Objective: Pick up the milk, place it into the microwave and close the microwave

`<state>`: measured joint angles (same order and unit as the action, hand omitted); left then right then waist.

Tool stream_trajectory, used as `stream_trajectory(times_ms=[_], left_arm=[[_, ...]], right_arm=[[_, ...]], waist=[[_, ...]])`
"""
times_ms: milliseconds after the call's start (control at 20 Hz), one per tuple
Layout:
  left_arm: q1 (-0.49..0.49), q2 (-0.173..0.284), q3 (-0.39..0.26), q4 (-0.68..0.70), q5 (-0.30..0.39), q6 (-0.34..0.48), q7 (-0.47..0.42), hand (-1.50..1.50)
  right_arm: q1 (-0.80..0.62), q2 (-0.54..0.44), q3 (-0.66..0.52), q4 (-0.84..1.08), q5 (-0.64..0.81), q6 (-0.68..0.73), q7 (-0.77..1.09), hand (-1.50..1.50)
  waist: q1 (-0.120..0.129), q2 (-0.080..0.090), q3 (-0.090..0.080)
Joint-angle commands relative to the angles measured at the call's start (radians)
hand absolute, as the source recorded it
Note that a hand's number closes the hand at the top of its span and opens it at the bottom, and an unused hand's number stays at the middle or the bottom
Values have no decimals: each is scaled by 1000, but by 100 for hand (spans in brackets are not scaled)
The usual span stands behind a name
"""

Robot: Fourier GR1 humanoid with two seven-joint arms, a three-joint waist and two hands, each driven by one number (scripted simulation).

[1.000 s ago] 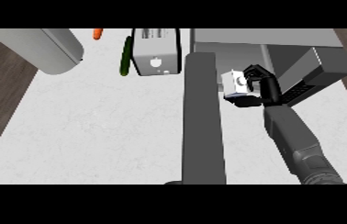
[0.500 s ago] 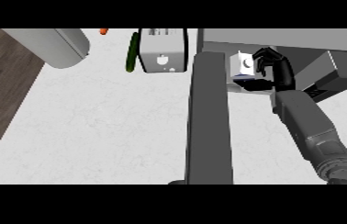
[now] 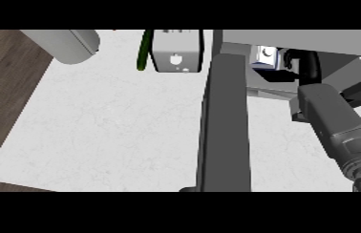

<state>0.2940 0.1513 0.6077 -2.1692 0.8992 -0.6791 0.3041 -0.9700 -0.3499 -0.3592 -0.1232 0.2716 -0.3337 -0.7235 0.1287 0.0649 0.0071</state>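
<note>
The milk [image 3: 266, 56], a small white carton with a blue lower part, is held upright at the mouth of the grey microwave [image 3: 296, 37] at the upper right. My right hand [image 3: 302, 65] is curled round the carton from its right side, and its grey forearm [image 3: 333, 120] runs down to the right edge. The microwave door [image 3: 226, 127] stands open, a long dark slab reaching toward me across the middle of the view. Part of the carton is hidden by the fingers. My left hand does not show.
A pale boxy toaster [image 3: 174, 58] stands left of the door, with a green cucumber [image 3: 146, 50] alongside it. A large pale grey rounded object [image 3: 65, 45] lies at the top left. The white counter [image 3: 106, 132] ends at a dark wooden floor [image 3: 17, 79] on the left.
My right hand has carried the milk farther away from me and up to the microwave's opening. The forearm followed it, and the whole view has shifted.
</note>
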Motion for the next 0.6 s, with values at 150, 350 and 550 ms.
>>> stream_trajectory(times_ms=[150, 350, 550], left_arm=[[-30, 11, -11, -1, -6, 16, 7, -150], [-44, 37, 6, 41, -3, -6, 0, -150], [-70, 31, -16, 46, -21, -3, 1, -150]], right_arm=[[-9, -52, -9, 12, 1, -22, 14, 150], [-30, -58, -16, 13, -2, -62, 33, 150], [-42, -58, -19, 16, -2, -66, 37, 150]], waist=[[19, 14, 3], [41, 21, 2], [47, 34, 4]])
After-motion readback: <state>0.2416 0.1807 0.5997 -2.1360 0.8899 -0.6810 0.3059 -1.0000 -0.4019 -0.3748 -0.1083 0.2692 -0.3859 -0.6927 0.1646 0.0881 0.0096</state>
